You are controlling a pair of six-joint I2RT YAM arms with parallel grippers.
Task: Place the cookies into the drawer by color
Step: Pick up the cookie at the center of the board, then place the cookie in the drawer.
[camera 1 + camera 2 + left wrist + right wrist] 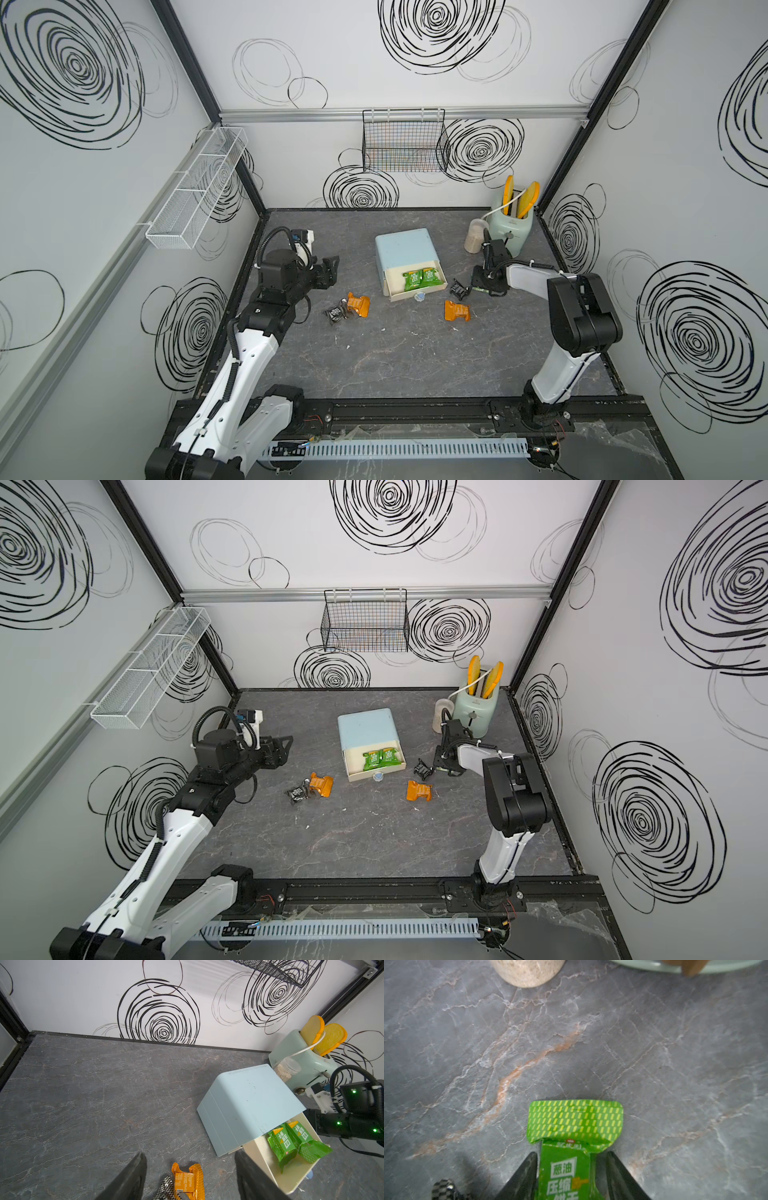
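My main worry is the grip. My right hand (572, 1152) straddles a bright green crinkly foil cookie packet (575, 1122) lying flat on the dark grey marbled desk (571, 1043), just off the right side of the small pale-blue drawer chest (405, 251). One finger lies against the packet's side, but I can make out a sliver of gap at the other, so I judge the hand half-wide and not yet clamped. The foil looks slick and puffy. The fingers sit on the narrow body with the broad crimped end sticking out ahead, so an off-centre squeeze could let the packet squirt out, or swing and droop on the lift. A black packet with pale checked print (459, 289) lies just beside the hand, between it and the chest, and a finger could snag it and drag it along. The chest's cream top drawer (392, 286) stands pulled out of its front, and two more green packets (420, 279) already lie side by side across its right part. A third dropped carelessly could ride up on them or hang over the rim, and a low approach could knock the drawer wall and shove the light-looking chest. The open drawer hides the drawers beneath it, so I cannot tell how they stand. Out on the desk, an orange foil packet (358, 304) touches a second black packet (336, 314) in front of the chest to its left. Another orange packet (457, 311) lies in front to its right. My left hand (190, 1153) hangs near that left pair, jaws moderately wide and holding nothing.
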